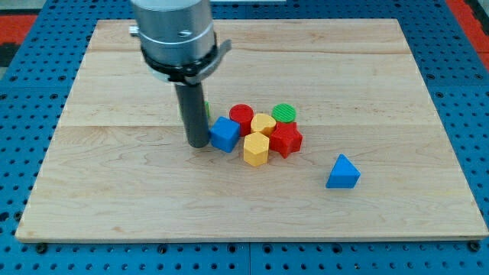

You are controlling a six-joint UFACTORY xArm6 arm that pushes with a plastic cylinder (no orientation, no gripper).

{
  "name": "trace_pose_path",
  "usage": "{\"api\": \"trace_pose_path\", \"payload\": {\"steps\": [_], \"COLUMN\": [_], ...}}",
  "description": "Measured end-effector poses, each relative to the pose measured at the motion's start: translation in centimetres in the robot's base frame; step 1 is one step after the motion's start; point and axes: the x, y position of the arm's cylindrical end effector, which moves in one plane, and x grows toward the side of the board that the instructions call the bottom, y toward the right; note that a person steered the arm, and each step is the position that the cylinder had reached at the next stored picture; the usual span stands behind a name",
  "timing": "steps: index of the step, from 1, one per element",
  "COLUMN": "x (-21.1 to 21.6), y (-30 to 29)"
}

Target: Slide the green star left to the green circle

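Note:
The green circle (pixel 284 113) lies at the top right of a tight cluster near the board's middle. Only a green sliver (pixel 206 109) shows behind my rod at its right edge; it is probably the green star, but its shape is hidden. My tip (pixel 197 144) rests on the board just left of the blue block (pixel 225 134), touching or almost touching it. The green sliver is left of the red circle (pixel 241 117), well left of the green circle.
The cluster also holds a yellow heart-like block (pixel 263 124), a yellow hexagon (pixel 256 150) and a red star (pixel 286 140). A blue triangle (pixel 343 172) lies alone to the lower right. The wooden board (pixel 114 191) sits on a blue perforated table.

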Motion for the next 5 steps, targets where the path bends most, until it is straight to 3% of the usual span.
{"api": "trace_pose_path", "payload": {"steps": [2,3,4,5], "x": [0.9,-1.5,-6.8,-8.7], "y": [-0.7,-6.7,-4.4,1.3]}}
